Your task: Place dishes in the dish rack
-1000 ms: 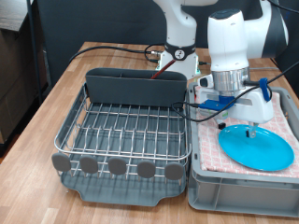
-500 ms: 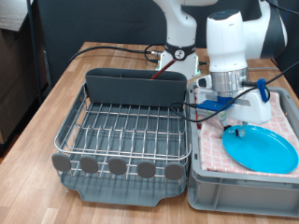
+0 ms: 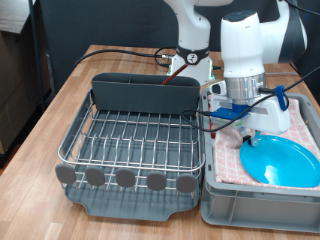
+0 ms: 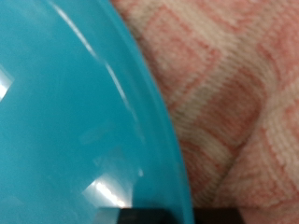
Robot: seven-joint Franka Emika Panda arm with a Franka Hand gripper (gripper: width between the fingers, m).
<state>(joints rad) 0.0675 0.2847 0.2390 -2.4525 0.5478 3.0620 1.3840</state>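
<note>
The blue plate [image 3: 280, 162] is being tipped up at one edge inside the grey crate [image 3: 262, 200], over the pink checked cloth [image 4: 234, 93], at the exterior view's right. The gripper [image 3: 252, 132] is being kept low at the plate's raised edge, with the jaws nearly shut on it. The dish rack [image 3: 132, 140] is sitting just beside the crate on the wooden surface [image 3: 50, 110], no dish seen in it.

The dish rack [image 3: 128, 140] grid lies open; cutlery trough [image 3: 145, 93] walls its far side.
</note>
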